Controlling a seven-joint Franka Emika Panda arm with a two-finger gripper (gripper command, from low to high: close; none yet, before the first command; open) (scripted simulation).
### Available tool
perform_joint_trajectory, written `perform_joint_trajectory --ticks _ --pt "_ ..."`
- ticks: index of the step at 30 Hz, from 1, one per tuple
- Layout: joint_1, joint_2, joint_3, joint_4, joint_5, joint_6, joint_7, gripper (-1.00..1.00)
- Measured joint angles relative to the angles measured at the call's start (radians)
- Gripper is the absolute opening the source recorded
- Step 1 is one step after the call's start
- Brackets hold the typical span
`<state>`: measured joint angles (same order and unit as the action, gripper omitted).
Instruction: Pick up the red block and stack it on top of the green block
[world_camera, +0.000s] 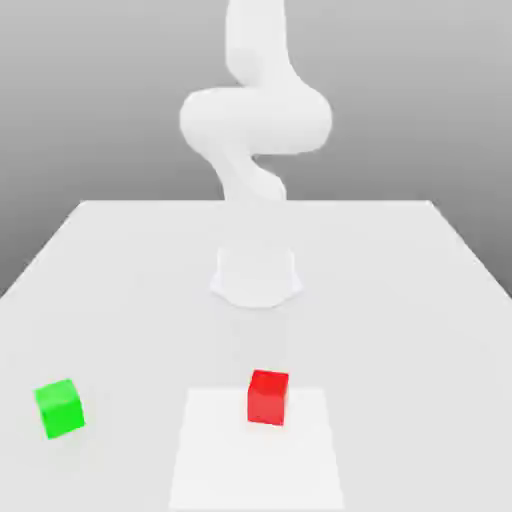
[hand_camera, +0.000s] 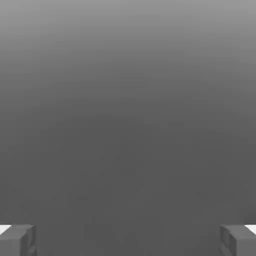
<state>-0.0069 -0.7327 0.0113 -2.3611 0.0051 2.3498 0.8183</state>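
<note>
Small red cube block (world_camera: 268, 397) sits on the pale flat surface (world_camera: 400, 300), near the front edge, on a lighter square patch. Small green cube block (world_camera: 59, 407) lies well apart, toward the exterior view's left, turned at an angle. White arm (world_camera: 255, 130) is curled up high behind both. Tool (hand_camera: 128, 241) is spread wide w/ nothing between its grey fingertips (hand_camera: 18, 240).

Risks, as I judge: long descent could land off-centre on red; green's skewed angle could cause a crooked stack & topple.
</note>
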Motion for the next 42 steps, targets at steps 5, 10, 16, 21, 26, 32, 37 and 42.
perform_joint_trajectory --ticks 5,10,16,21,26,32,37,42 --pt "-0.010 0.164 0.023 -0.142 0.006 0.119 0.049 0.00" --pt "-0.021 0.328 0.048 -0.283 0.014 0.238 0.097 0.00" --pt "-0.029 0.557 0.075 -0.470 0.018 0.400 0.166 0.00" --pt "-0.029 0.790 0.067 -0.510 -0.028 0.581 0.224 0.00" --pt "0.008 0.925 0.021 -0.493 -0.063 0.697 0.250 -1.00" --pt "0.009 0.925 0.021 -0.493 -0.068 0.698 0.255 -1.00" --pt "-0.002 0.768 0.046 -0.516 -0.016 0.563 0.217 -1.00" --pt "-0.071 0.676 0.004 -0.490 0.004 0.445 0.219 -1.00"
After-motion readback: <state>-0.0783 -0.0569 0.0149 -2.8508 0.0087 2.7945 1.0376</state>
